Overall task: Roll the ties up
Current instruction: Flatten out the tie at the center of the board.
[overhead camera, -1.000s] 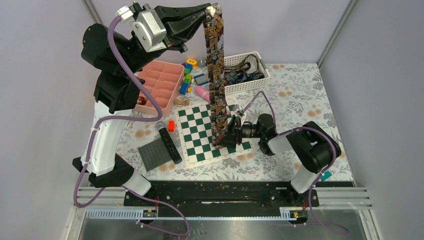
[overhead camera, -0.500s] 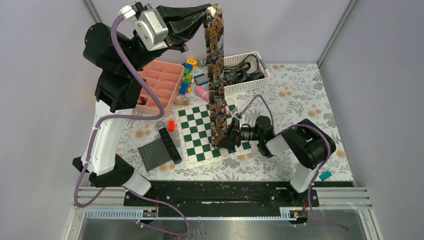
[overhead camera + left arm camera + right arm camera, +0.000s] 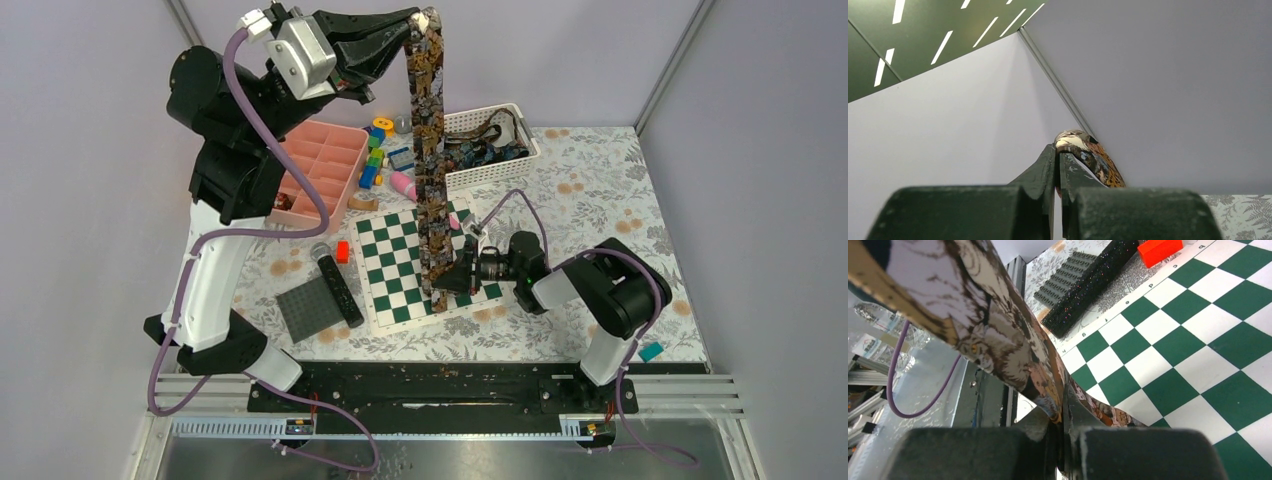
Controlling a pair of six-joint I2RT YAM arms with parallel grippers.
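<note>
Pinching one tie (image 3: 430, 150), left pincer (image 3: 418, 22), right pincer (image 3: 444, 284)

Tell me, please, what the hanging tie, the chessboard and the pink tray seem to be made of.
Tie: soft printed fabric; it hangs limp and bends near its lower end. Chessboard: thin matte printed sheet, perhaps paper or vinyl; it lies flat. Pink tray: smooth moulded plastic, judging by its formed compartments.

The tie (image 3: 431, 150) is printed cloth with a slight sheen. The chessboard (image 3: 392, 272) looks smooth and matt, while the black bar (image 3: 1093, 288) has a rough, glittering surface.
</note>
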